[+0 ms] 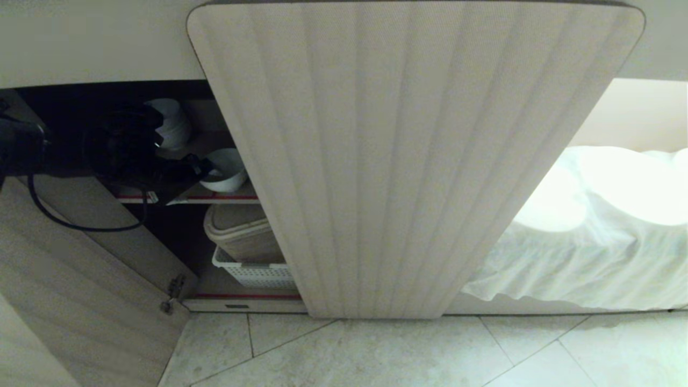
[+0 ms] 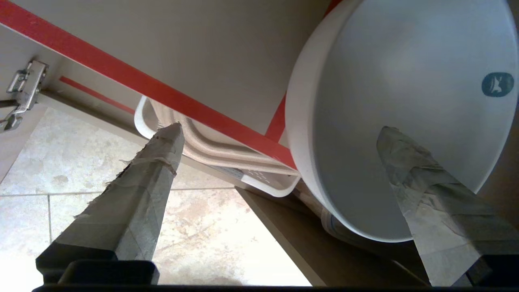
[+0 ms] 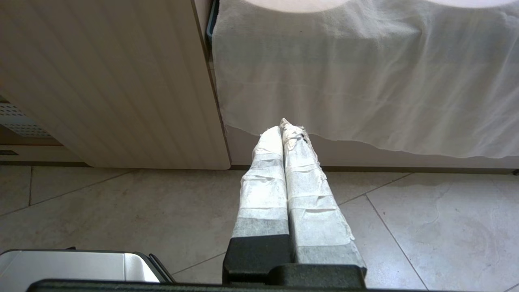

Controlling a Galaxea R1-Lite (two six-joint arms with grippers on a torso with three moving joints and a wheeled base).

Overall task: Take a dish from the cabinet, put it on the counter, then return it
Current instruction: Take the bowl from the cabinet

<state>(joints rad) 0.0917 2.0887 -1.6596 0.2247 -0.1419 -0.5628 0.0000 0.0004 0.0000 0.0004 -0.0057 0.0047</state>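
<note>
Head view: our left gripper (image 1: pixel 207 172), jaws wide open, reaches the small round white ceramic bowl (image 1: pixel 228 169) on the red-taped cabinet shelf (image 1: pixel 236 198); we judge pickup, counter placement and return remain.

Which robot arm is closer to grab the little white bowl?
Probably the left: its gripper is inside the cabinet, jaws open beside the bowl. The right gripper hangs shut over the floor.
</note>
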